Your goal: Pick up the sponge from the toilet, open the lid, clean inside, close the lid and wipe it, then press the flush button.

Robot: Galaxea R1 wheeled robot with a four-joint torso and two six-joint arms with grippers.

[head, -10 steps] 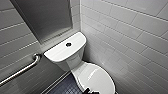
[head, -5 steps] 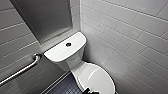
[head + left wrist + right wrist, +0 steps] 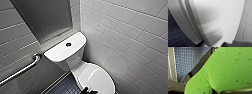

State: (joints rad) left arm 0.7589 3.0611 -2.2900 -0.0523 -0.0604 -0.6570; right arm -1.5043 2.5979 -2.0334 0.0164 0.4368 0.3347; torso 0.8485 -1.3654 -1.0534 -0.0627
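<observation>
The white toilet [image 3: 75, 62] stands in a tiled corner, and its oval lid [image 3: 96, 78] is down. On the flat cistern top sits the round dark flush button [image 3: 68, 44]. At the lid's near edge is my left gripper [image 3: 88, 91], dark against the white. In the left wrist view the left gripper [image 3: 213, 43] is open, with the lid's rim [image 3: 199, 28] running between its dark fingers [image 3: 201, 44]. The bright green sponge [image 3: 228, 70], wet and speckled, is close to the right wrist camera. My right gripper [image 3: 215, 78] is shut on it.
A metal grab bar [image 3: 22, 70] slopes along the left wall. White tiled walls [image 3: 130, 37] close in behind and to the right of the toilet. Dark blue small-tiled floor [image 3: 65, 87] lies to the left of the bowl.
</observation>
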